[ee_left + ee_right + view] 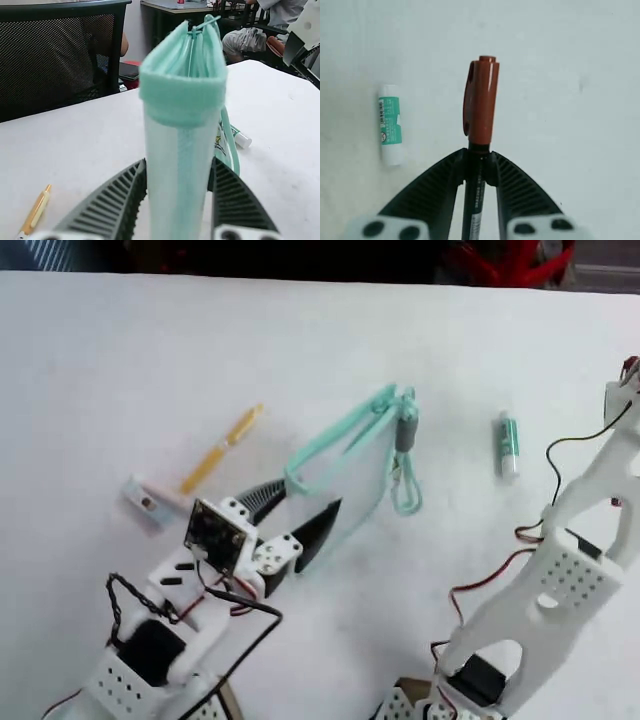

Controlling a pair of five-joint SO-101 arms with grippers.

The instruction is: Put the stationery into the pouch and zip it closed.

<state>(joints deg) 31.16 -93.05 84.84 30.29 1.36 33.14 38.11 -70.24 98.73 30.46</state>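
The left arm (150,640) rises from the near left corner of the counter (300,330) and leans inward toward the middle. The left gripper (313,493) has its jaws closed against the two sides of the mint-edged pouch (350,455) at its nearer end. In the left wrist view the pouch (182,100) stands up between those jaws.

The pouch lies about mid-counter, slanting away toward the far right, with its cord loop trailing beside it. The right arm (560,580) climbs from the near edge toward the right edge. The right gripper (480,152) hangs above the counter, its jaws pinching a brown-capped pen (481,100) by the barrel.

A glue stick (508,445) lies flat toward the right edge, apart from the pouch. A yellow pen (222,450) and a small pale block (147,502) lie left of the pouch.
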